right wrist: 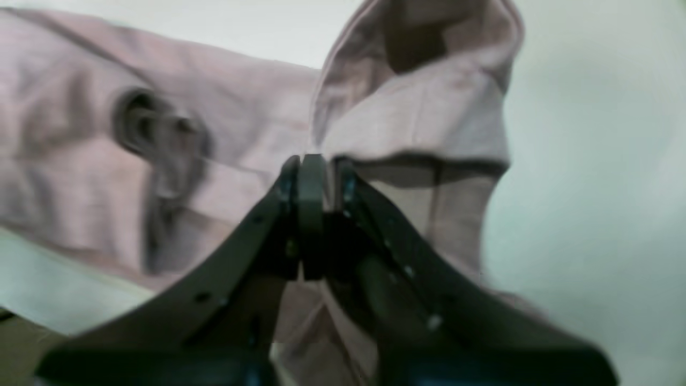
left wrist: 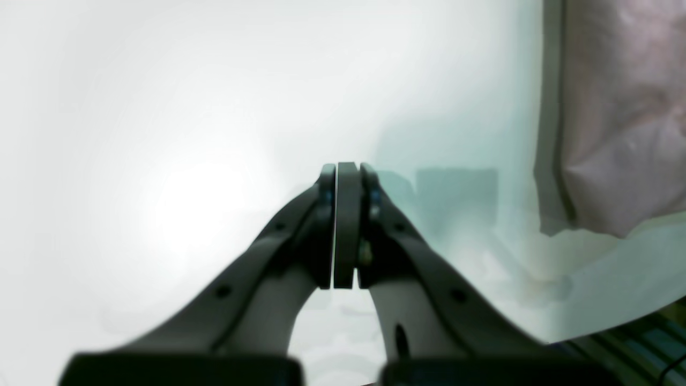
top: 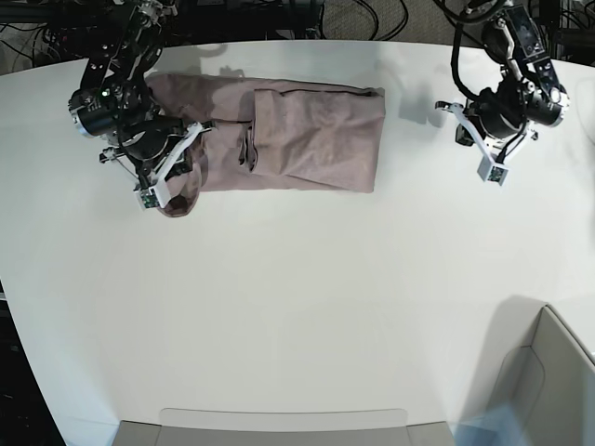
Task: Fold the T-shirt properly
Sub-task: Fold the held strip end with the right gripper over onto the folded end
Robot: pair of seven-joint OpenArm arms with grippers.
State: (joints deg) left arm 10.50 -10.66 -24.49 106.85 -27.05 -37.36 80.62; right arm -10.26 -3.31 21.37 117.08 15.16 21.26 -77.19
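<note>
The T-shirt (top: 307,139) is dusty mauve-pink and lies partly folded near the table's far edge in the base view. Its left end is bunched and raised (top: 181,190). My right gripper (right wrist: 316,161) is shut on a fold of the T-shirt (right wrist: 429,118), which stands up in a loop just past the fingertips; in the base view this gripper (top: 175,165) is at the shirt's left end. My left gripper (left wrist: 348,169) is shut with nothing in it, over bare white table. The T-shirt's edge (left wrist: 621,118) shows to its right. In the base view the left gripper (top: 482,141) hangs right of the shirt, apart from it.
The white table (top: 297,297) spreads toward the near side. A grey bin (top: 548,372) stands at the near right corner and a flat grey tray (top: 279,426) lies along the near edge. Cables and dark frames (top: 279,14) run behind the far edge.
</note>
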